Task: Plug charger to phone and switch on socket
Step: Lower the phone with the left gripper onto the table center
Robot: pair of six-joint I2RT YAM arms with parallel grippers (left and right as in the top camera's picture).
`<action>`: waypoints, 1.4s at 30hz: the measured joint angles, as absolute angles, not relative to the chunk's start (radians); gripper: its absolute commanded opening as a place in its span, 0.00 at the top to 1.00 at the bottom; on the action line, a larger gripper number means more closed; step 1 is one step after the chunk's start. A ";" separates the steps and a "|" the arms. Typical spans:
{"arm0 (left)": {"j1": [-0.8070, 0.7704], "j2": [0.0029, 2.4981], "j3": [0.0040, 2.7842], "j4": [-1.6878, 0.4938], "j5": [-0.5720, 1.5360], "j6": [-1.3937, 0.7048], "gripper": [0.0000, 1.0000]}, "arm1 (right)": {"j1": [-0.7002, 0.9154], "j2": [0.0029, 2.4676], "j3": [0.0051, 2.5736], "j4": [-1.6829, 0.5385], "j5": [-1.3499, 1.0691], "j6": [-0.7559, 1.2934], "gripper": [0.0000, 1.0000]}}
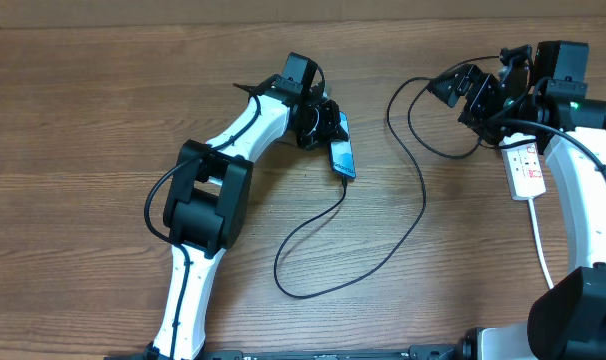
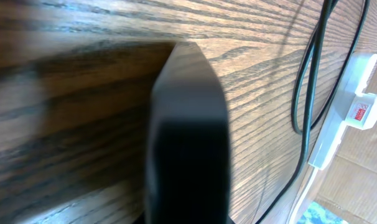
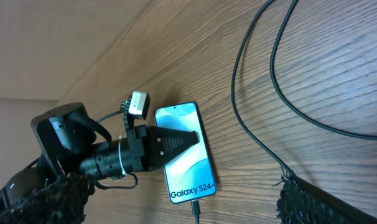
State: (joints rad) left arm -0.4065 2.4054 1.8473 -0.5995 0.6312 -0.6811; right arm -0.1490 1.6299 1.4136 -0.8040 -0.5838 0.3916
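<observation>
The left gripper (image 3: 191,138) has its fingers pressed together into a single point. That point lies across the screen of the phone (image 3: 187,173), which lies flat on the table (image 1: 103,120) just right of the middle of the overhead view. In the left wrist view a blurred dark shape (image 2: 188,137) fills the centre, and it cannot be told what it is.

The charger (image 3: 232,96) has its connector tip against the phone's short edge beside the "Galaxy S24+" text. The frame's bottom edge crops it there, so how far it is pushed in is unclear. The cable loops down, then up toward the upper right of the overhead view, where its far end disappears behind the right arm.

The right gripper (image 1: 468,98) stands wide apart. Only parts of its fingers (image 3: 328,202) show, in the bottom corners of the right wrist view, with nothing visibly clamped.

The socket (image 1: 526,170) lies at the right edge, partly under that arm. Its switch is too small to read, and its white cord (image 1: 536,245) trails downward.
</observation>
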 measured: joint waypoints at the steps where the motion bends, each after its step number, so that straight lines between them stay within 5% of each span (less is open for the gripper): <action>1: -0.406 2.405 1.848 -0.605 0.628 -0.680 0.96 | -0.149 1.630 1.414 -0.805 -0.584 0.392 0.00; 37: -0.419 2.383 1.860 -0.658 0.452 -0.678 0.96 | -0.149 1.630 1.414 -0.805 -0.587 0.392 0.00; 42: -0.419 2.381 1.860 -0.662 0.433 -0.681 0.74 | -0.149 1.630 1.414 -0.805 -0.587 0.392 0.00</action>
